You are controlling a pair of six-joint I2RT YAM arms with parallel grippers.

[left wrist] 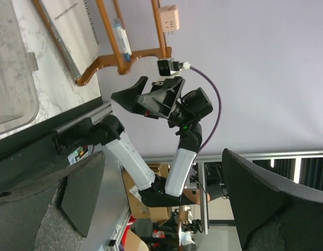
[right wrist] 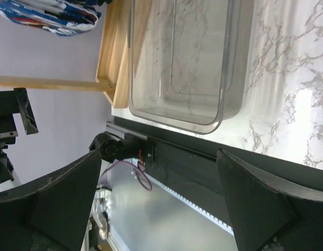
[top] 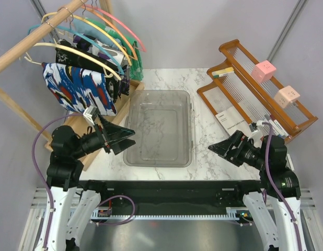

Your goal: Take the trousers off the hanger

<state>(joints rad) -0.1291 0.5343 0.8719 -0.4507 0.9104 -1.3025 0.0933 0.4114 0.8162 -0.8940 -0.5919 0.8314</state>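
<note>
Trousers: A soft printed garment [top: 78, 89] in blue, white, red and black, folded over a hanger at the far left of the table and hanging in loose folds. A corner of it also shows at the top of the right wrist view.
Hanger: A thin cream hanger [top: 52, 45] hooked on a slanted wooden rail [top: 20, 52] among other coloured hangers. Its lower bar is hidden under the cloth.
Likely handling: The trousers look light, limp and easily bunched. They will probably slide off the bar with little effort, though the hanger may swing or lift with them.
Where to hold: The free lower hem on the side nearest the left arm seems the best place, pinching a fold of cloth and drawing it down and away from the bar.
Left gripper: The left gripper [top: 131, 138] has its jaws spread wide and holds nothing. It points toward the clear tub [top: 160, 92], just below and to the right of the hem, without touching the cloth.
Right gripper: The right gripper [top: 216, 152] is also spread wide and empty, high over the marble table [top: 203, 89], well apart from the trousers.
</note>
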